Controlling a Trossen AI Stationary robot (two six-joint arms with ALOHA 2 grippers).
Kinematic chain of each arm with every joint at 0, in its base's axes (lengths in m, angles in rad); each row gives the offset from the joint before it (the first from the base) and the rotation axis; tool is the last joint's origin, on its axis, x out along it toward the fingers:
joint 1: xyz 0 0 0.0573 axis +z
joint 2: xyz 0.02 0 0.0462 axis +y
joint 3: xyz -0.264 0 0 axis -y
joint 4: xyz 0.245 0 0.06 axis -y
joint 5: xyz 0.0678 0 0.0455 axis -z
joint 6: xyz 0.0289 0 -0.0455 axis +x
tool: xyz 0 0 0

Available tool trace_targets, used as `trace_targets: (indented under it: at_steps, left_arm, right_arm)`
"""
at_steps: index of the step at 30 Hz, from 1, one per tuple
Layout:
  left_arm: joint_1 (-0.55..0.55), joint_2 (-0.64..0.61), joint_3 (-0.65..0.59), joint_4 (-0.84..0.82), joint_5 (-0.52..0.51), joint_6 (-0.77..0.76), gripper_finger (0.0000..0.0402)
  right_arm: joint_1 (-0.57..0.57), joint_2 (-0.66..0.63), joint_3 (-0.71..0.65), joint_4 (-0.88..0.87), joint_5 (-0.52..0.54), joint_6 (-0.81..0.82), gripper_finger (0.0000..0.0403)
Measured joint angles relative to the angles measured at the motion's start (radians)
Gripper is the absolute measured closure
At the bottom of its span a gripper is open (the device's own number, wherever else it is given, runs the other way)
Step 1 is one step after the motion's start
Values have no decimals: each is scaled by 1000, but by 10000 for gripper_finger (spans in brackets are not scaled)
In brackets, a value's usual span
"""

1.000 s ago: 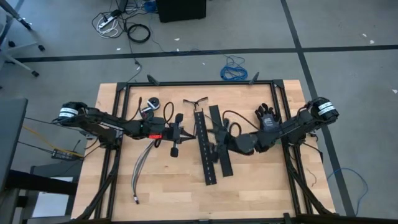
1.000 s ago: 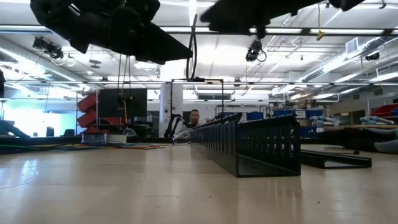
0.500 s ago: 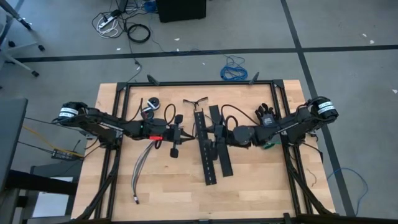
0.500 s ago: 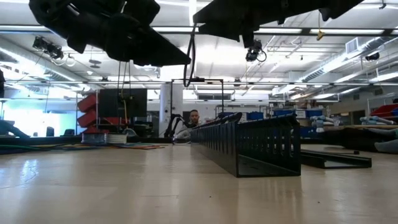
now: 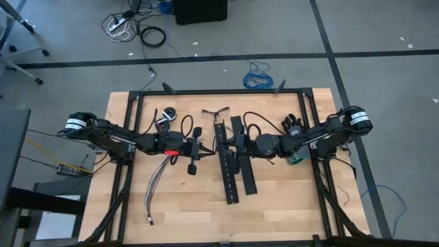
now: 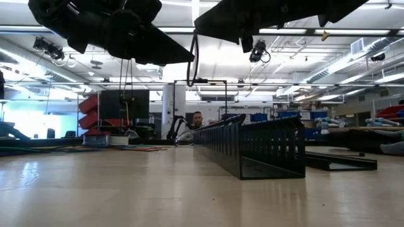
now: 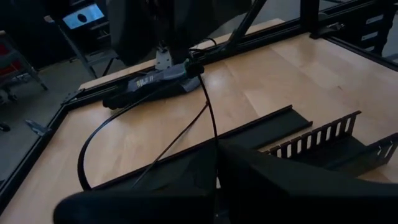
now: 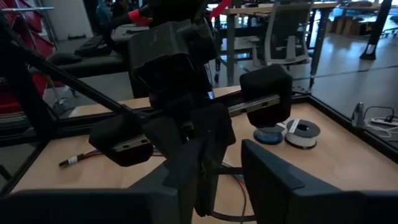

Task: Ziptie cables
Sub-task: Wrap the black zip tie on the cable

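The cables (image 5: 159,180) lie loose on the table below my left gripper (image 5: 199,148), whose shut fingers pinch a ziptie (image 7: 210,118), and I fear it could slip free if my right gripper (image 5: 230,146), partly open and empty, nudges it while closing in.

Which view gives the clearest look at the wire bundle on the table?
The high view: the cables lie in large part on the wood below the left claw. The right wrist view catches only a short stretch with one end. The low view shows them as thin wires far off at the left; I can't find them in the left wrist view.
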Motion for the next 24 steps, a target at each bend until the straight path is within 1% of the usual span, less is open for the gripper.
trace_targets:
  at_steps: [4, 9, 13, 17, 20, 24]
  left_arm:
    - [0, 0, 0, 0, 2, -3, 401]
    - [0, 0, 0, -2, 2, -4, 402]
    - [0, 0, 0, 0, 2, -6, 401]
    - [0, 0, 0, 13, 3, -48, 395]
    - [-5, 0, 0, 22, 10, -75, 377]
    - [-18, 0, 0, 21, 11, -83, 333]
  right_arm:
    - [-2, 0, 0, 0, -2, -3, 337]
    - [-2, 0, 0, 1, -9, -54, 395]
    - [-3, 0, 0, 9, -44, -59, 401]
    - [-3, 0, 0, 12, -65, -56, 402]
    - [-3, 0, 0, -14, -73, -53, 402]
    - [-5, 0, -1, -21, -73, -42, 402]
